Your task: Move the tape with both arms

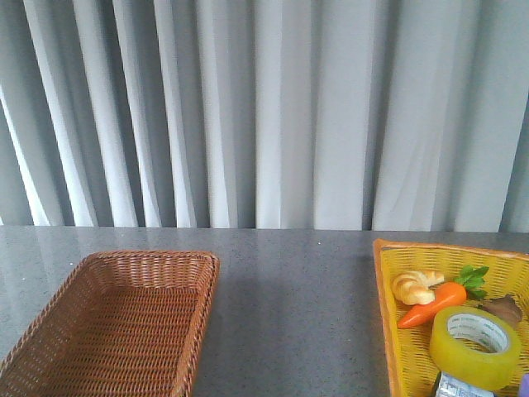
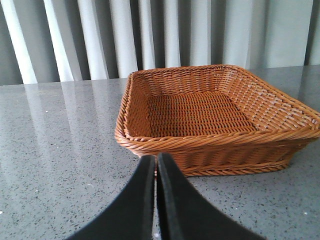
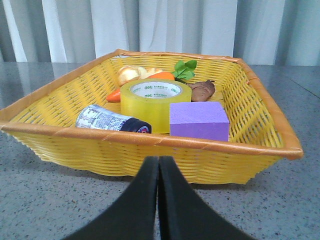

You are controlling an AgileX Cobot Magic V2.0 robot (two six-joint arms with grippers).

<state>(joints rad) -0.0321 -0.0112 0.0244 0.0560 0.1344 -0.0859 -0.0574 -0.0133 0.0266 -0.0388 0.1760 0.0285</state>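
Two baskets show in the front view, and the tape lies flat in the yellow basket on the right, close to a toy carrot, while no arm is visible there. From the left wrist, the left gripper has its fingers pressed together with nothing between, just before the brown basket. From the right wrist, the right gripper is also closed and empty outside the yellow basket, and I judge that the purple block and the can beside the tape may block a finger or be pushed.
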